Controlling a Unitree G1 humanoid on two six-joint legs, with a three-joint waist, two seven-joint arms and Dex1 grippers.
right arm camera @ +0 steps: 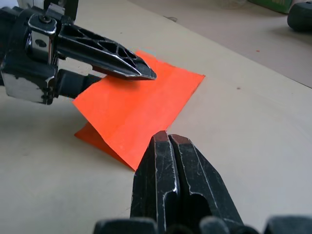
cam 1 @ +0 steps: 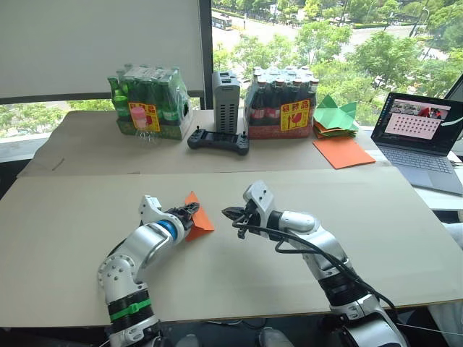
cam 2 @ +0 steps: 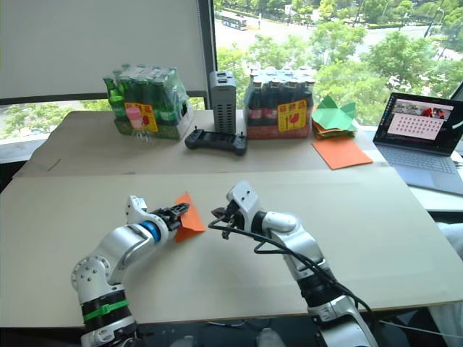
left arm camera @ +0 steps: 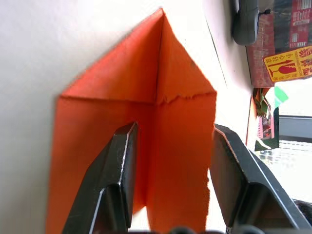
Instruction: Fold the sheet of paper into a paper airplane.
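The orange sheet of paper (cam 1: 198,217) lies on the cardboard tabletop near the middle. It is folded into a pointed shape with layered flaps (left arm camera: 180,122), and one flap stands up like a tent (right arm camera: 131,107). My left gripper (cam 1: 192,210) is open and straddles that raised flap from the left, one fingertip (right arm camera: 144,73) resting at the upper edge. My right gripper (cam 1: 230,213) is shut on nothing. Its tips (right arm camera: 168,139) hover just to the right of the paper's near edge, apart from it.
Along the far side stand a green bottle pack (cam 1: 148,105), a grey device (cam 1: 226,101), a black controller (cam 1: 218,140) and a dark bottle pack (cam 1: 281,105). Green folded papers (cam 1: 335,116), a smooth orange sheet (cam 1: 343,152) and a laptop (cam 1: 423,137) sit far right.
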